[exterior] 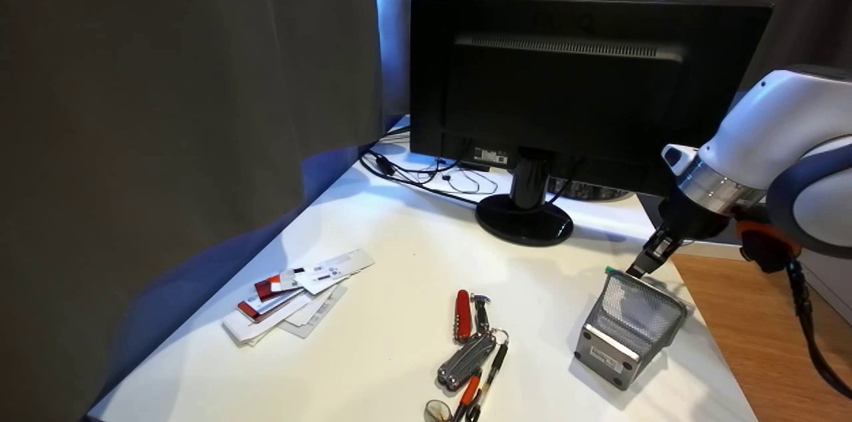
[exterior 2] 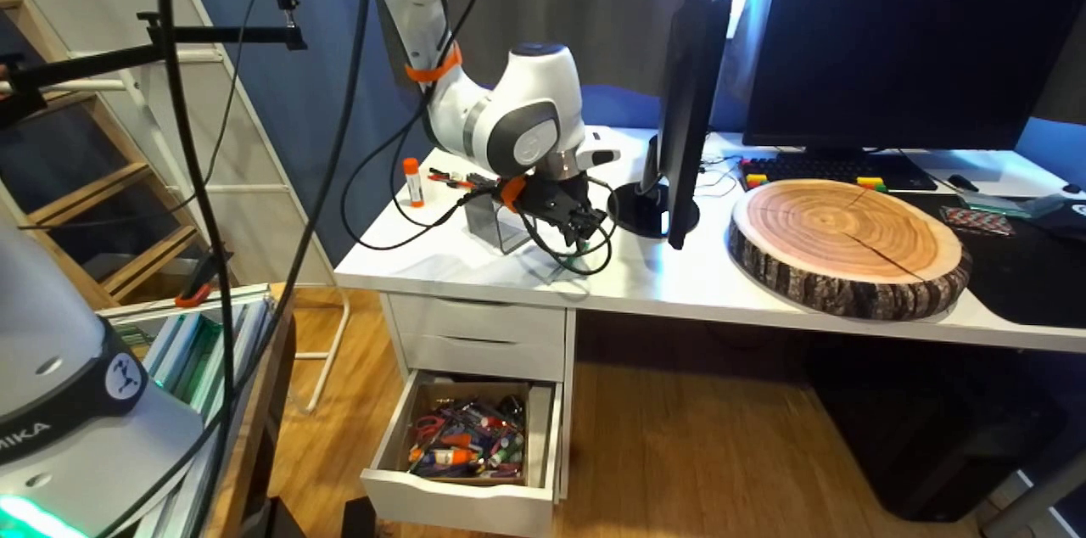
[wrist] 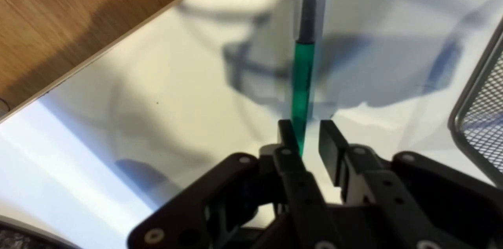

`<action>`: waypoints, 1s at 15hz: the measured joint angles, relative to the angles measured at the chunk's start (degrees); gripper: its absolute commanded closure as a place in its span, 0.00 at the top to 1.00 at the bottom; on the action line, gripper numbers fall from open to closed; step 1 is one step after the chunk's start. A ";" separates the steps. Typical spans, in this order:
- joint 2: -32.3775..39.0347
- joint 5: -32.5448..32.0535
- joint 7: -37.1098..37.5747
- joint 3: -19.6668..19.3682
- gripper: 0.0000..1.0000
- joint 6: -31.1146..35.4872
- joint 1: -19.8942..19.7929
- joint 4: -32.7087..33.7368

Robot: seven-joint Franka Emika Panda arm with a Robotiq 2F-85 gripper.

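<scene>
Green and slim, a plastic pen with a dark grey section towards its far end [wrist: 303, 76] stretches ahead of the black two-fingered gripper [wrist: 306, 126] in the wrist view. Its near end shows in the gap between the fingers, which stand apart; one finger hides part of it, and whether they touch cannot be told. To the gripper's right in that view, near it, is a silver-grey metal-mesh cup [wrist: 487, 123]. Well apart from the gripper, in an exterior view, lies a red oblong pocketknife [exterior: 463, 315].

Office workspace: desk [exterior 2: 407, 254], monitors [exterior 2: 908, 58], keyboard [exterior 2: 848, 169].
</scene>
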 measured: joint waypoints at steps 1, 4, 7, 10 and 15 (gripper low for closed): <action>0.05 -0.46 0.72 -0.22 0.61 -0.18 0.15 0.06; -0.40 -1.35 2.45 -0.72 0.82 -0.20 0.37 -0.35; -2.06 -1.37 2.45 2.37 1.00 -0.19 -2.37 -2.46; -4.31 -1.37 2.26 7.73 1.00 -0.19 -7.74 -5.57; -8.26 -1.33 1.26 14.32 1.00 -0.13 -15.66 -9.96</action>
